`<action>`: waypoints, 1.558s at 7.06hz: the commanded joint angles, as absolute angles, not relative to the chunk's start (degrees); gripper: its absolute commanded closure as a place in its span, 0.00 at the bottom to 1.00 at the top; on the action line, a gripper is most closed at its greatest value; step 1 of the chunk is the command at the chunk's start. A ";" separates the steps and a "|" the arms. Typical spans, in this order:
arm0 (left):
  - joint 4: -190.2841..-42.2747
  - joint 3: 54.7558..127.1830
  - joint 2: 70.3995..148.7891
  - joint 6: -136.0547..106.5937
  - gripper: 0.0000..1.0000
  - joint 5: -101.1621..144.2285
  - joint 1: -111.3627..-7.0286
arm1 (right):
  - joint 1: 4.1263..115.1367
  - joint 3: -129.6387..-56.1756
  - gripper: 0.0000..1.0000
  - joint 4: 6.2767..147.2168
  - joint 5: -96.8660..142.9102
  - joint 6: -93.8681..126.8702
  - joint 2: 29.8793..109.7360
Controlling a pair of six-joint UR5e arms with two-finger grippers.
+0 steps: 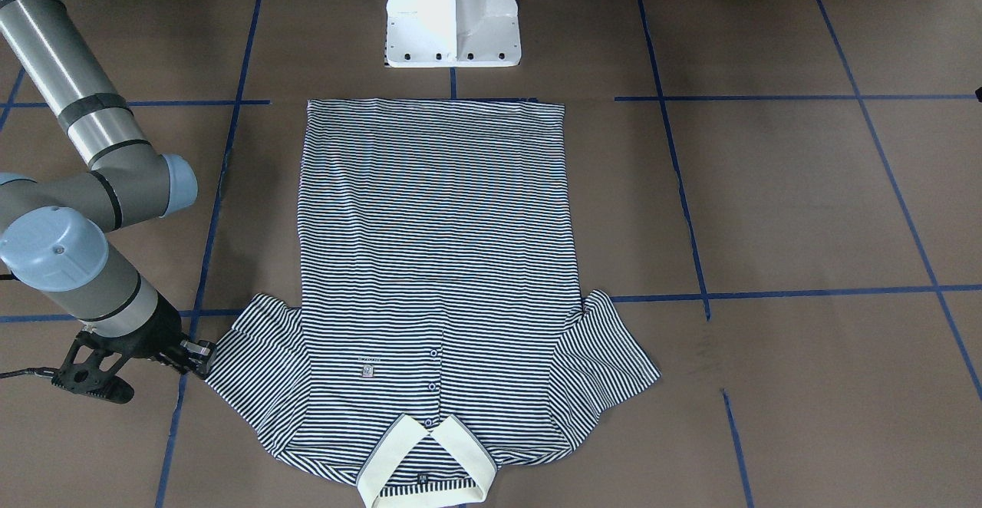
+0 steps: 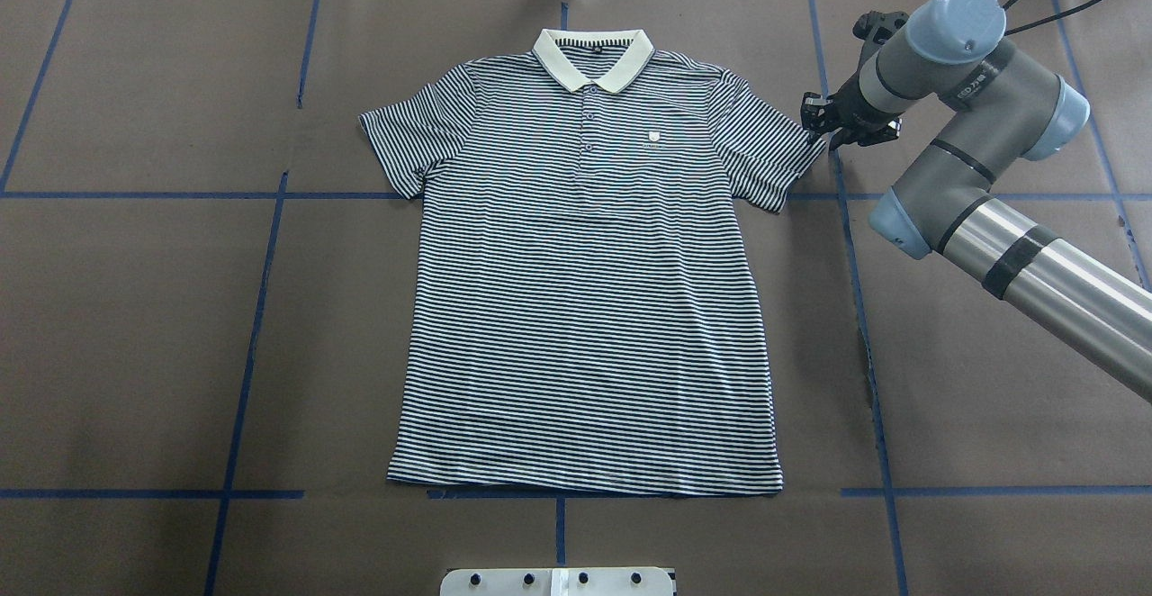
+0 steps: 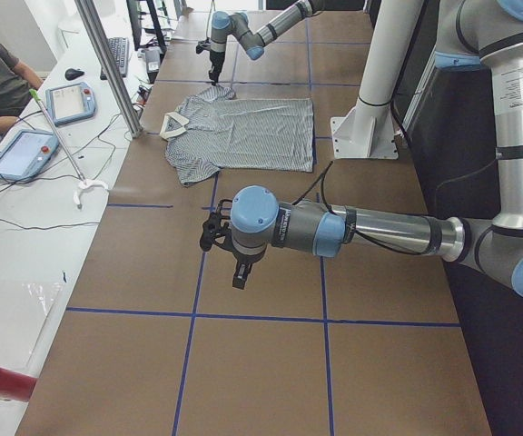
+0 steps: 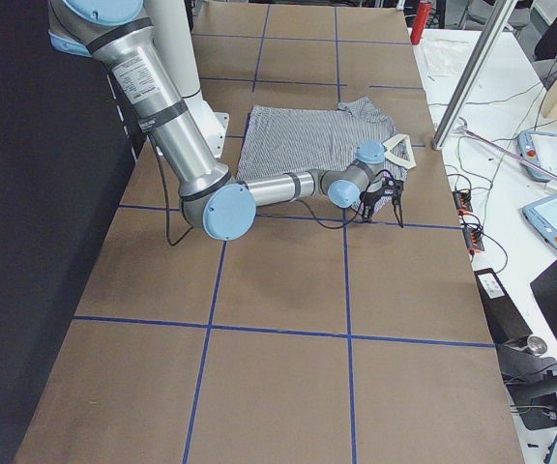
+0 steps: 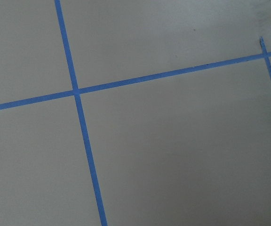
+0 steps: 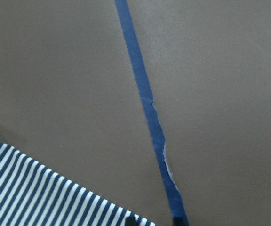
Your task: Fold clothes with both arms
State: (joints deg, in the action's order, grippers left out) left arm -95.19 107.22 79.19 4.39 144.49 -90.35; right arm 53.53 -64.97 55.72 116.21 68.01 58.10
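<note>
Fingers [image 6: 178, 221] on right arm [image 1: 92, 124] spread at polo shirt [image 1: 437, 247] sleeve [image 1: 253, 362]; left arm's [image 3: 389, 234] fingers [image 3: 241, 275] unreadable, hovering.

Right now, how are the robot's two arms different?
The right arm reaches to the striped shirt, its end effector open right at a sleeve's edge. The left arm hangs over bare brown table, far from the shirt. The right wrist view shows stripes; the left wrist view shows only table and blue tape. Both arms are grey with light-blue joint caps.
</note>
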 commanded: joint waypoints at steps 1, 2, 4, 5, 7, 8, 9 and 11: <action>-95.19 107.14 79.19 4.48 0.00 144.49 -90.35 | 53.53 -65.21 1.00 55.72 116.45 68.03 57.92; -95.19 107.14 79.19 4.48 0.00 144.49 -90.35 | 53.53 -65.56 1.00 55.64 116.46 68.20 57.75; -95.18 107.14 79.19 4.48 0.00 144.49 -90.35 | 53.61 -70.36 1.00 56.24 117.76 68.64 58.00; -95.19 107.14 79.19 4.48 0.00 144.49 -90.35 | 53.87 -73.36 1.00 56.95 118.82 69.08 58.62; -95.19 107.14 79.19 4.66 0.00 144.49 -90.35 | 51.61 -76.46 1.00 57.48 118.74 75.82 57.67; -95.19 106.96 79.19 4.66 0.00 144.49 -90.35 | 49.94 -75.68 1.00 57.74 118.31 80.11 54.61; -95.19 107.14 79.19 4.66 0.00 144.49 -90.35 | 49.05 -73.24 1.00 59.83 116.13 82.51 50.49; -95.19 107.14 79.19 4.66 0.00 144.49 -90.35 | 47.81 -65.51 1.00 61.00 111.98 82.53 43.89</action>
State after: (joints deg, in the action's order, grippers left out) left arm -95.19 107.11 79.19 4.66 144.49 -90.35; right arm 48.52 -70.02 60.35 114.13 81.96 48.05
